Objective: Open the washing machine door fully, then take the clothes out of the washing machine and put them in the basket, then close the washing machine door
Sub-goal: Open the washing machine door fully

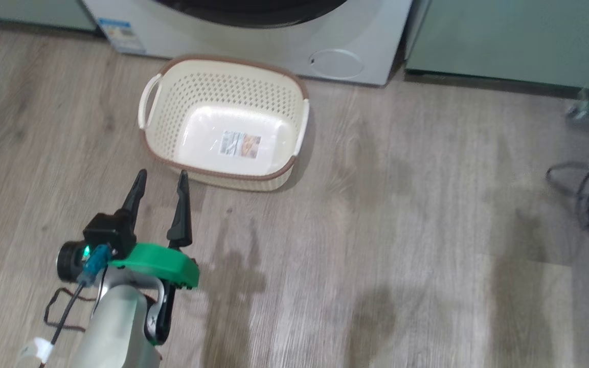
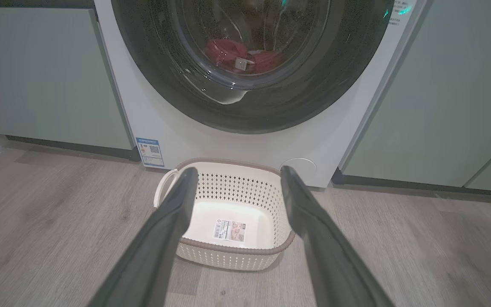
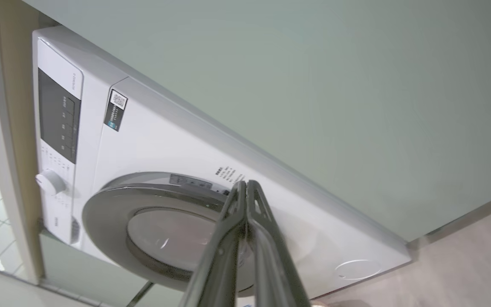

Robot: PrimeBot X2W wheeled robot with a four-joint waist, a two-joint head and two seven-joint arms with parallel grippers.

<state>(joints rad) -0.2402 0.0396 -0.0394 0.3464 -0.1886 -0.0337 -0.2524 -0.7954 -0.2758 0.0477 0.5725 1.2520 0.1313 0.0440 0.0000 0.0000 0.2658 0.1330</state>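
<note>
Room: a grey plank floor lay before pale green cabinets and the washing machine.
Door: the washing machine door looked shut, top centre of my left wrist frame; the clothes lay red behind its window.
Basket: the basket sat empty just before the machine.
My left end effector: fingers spread, holding nothing.
My right end effector: fingers pressed together on nothing, pointing toward the door's edge.
Risk: closed tips could skate off the glossy rim; the swinging door might knock the basket.
</note>
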